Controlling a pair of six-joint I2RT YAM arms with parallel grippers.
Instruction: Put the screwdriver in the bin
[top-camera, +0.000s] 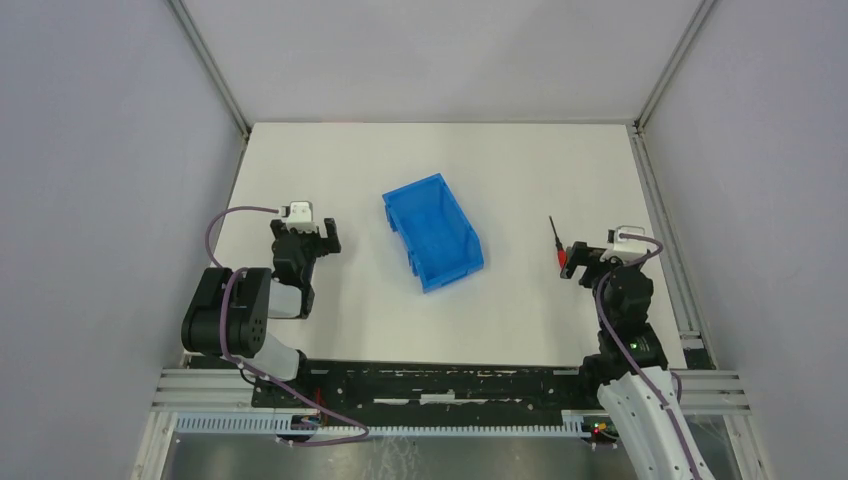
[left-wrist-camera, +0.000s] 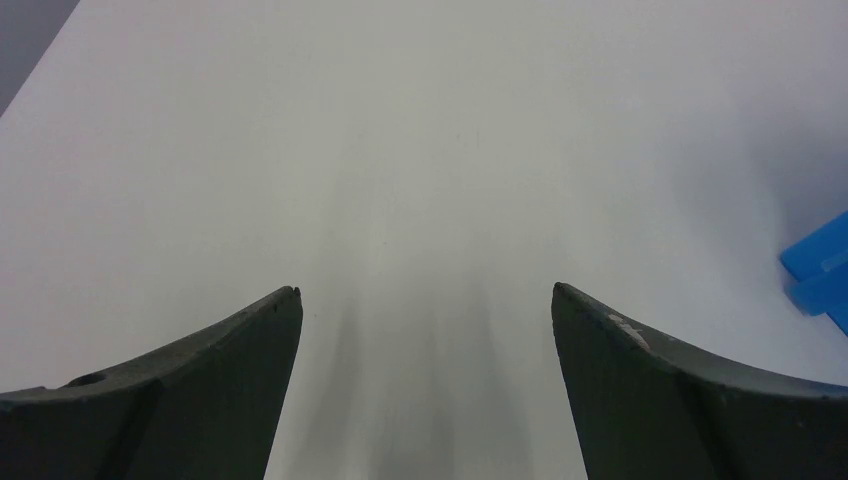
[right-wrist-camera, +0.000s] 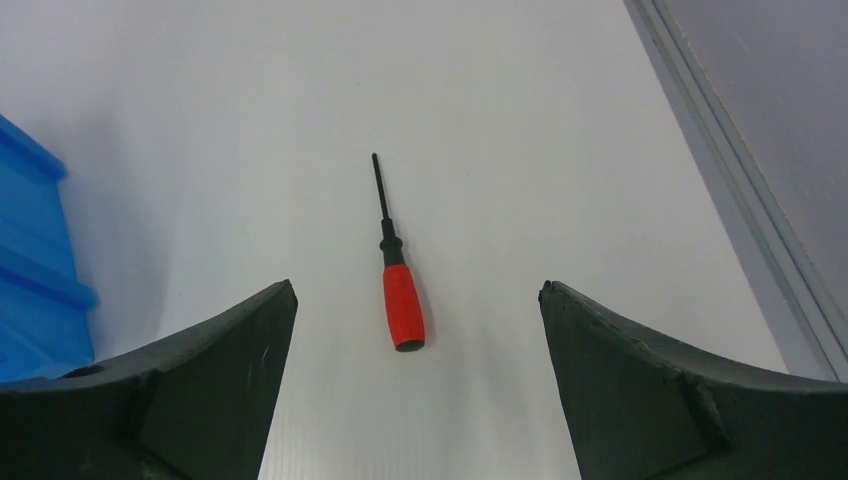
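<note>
A small screwdriver (right-wrist-camera: 400, 300) with a red handle and thin black shaft lies flat on the white tabletop (top-camera: 520, 160), well to the right of the bright blue open-topped plastic bin (top-camera: 435, 235) and outside it. The overhead camera shows the bin sitting askew between the two arms. The black two-finger right gripper (top-camera: 572, 262) crowds the red handle there, hiding whether they touch. The right wrist camera settles it: the fingers stand wide apart with the screwdriver between and ahead of them, touching neither finger. Its handle is nearest the camera and its shaft points away, with a slice of the bin at the left edge. The left gripper (left-wrist-camera: 425, 290), on the bin's other side, has its fingers spread over bare table. Its wrist camera catches only a blue corner of the bin at far right.
</note>
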